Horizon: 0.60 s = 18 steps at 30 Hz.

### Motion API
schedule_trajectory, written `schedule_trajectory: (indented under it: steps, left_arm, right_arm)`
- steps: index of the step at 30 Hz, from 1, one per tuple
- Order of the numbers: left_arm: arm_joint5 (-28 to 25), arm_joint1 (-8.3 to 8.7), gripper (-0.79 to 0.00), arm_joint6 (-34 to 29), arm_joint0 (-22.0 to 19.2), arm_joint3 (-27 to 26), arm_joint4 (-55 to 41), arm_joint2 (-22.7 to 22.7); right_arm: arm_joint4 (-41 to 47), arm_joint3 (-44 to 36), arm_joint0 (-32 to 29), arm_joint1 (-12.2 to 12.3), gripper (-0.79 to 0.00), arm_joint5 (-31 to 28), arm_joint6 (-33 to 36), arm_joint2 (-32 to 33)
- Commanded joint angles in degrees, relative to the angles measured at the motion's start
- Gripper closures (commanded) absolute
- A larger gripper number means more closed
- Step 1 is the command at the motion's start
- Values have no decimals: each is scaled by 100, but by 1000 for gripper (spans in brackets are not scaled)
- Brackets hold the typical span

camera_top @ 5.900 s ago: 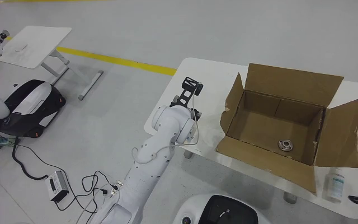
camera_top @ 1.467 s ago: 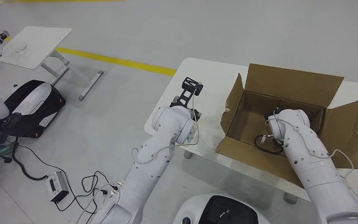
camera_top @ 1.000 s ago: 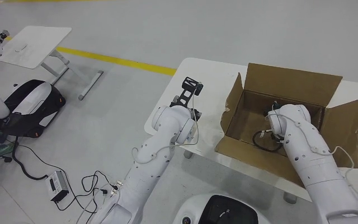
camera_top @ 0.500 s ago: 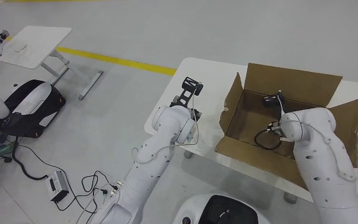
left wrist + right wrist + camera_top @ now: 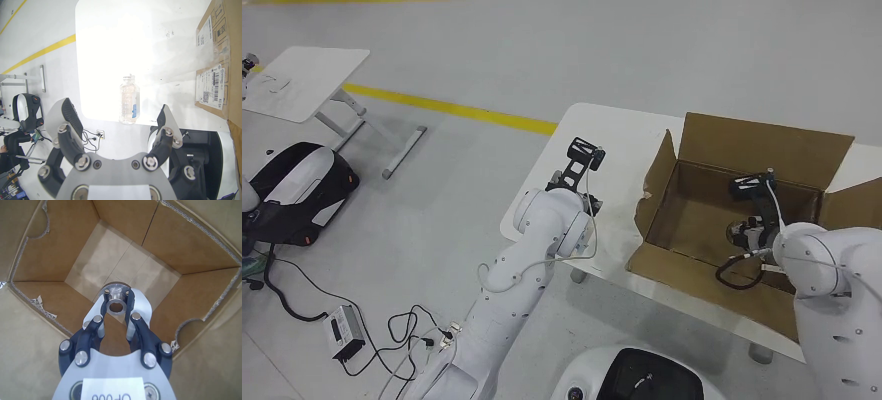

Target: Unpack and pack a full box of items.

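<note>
The white counter [image 5: 587, 140] carries a brown corrugated box [image 5: 762, 150] by its near edge, flaps open and torn at the folds. Seconds ago the box held only a metal flange lying on its floor. The right arm has since come in, and the right end effector [image 5: 117, 296] now pinches the flange [image 5: 116, 288] by its shiny round hub, seemingly clear of the floor. Unpacking looks nearly done. The left end effector [image 5: 115, 106] hangs spread above a ribbed clear plastic bottle [image 5: 128, 102] at the counter's edge.
</note>
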Motion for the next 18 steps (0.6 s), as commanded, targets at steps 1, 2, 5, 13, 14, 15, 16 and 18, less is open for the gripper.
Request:
schedule_trajectory:
  steps: [1, 2, 5, 13, 14, 15, 16, 18]
  left_arm:
    - [0, 0, -785, 0, 0, 0, 0, 0]
    - [0, 0, -785, 0, 0, 0, 0, 0]
    - [0, 0, -785, 0, 0, 0, 0, 0]
    - [0, 0, -785, 0, 0, 0, 0, 0]
    - [0, 0, -785, 0, 0, 0, 0, 0]
    - [0, 0, -785, 0, 0, 0, 0, 0]
    - [0, 0, -785, 0, 0, 0, 0, 0]
    - [0, 0, -785, 0, 0, 0, 0, 0]
  right_arm:
    - [0, -1, 0, 0, 0, 0, 1, 0]
    - [0, -1, 0, 0, 0, 0, 1, 0]
    - [0, -1, 0, 0, 0, 0, 1, 0]
    - [388, -901, -201, 47, 0, -51, -365, 290]
    - [477, -1098, -233, 58, 0, -54, -364, 376]
    - [522, -1300, -267, 71, 0, -50, -364, 464]
    - [584, -1503, -309, 83, 0, -36, -375, 551]
    - [667, -1894, -390, 109, 0, -15, -368, 731]
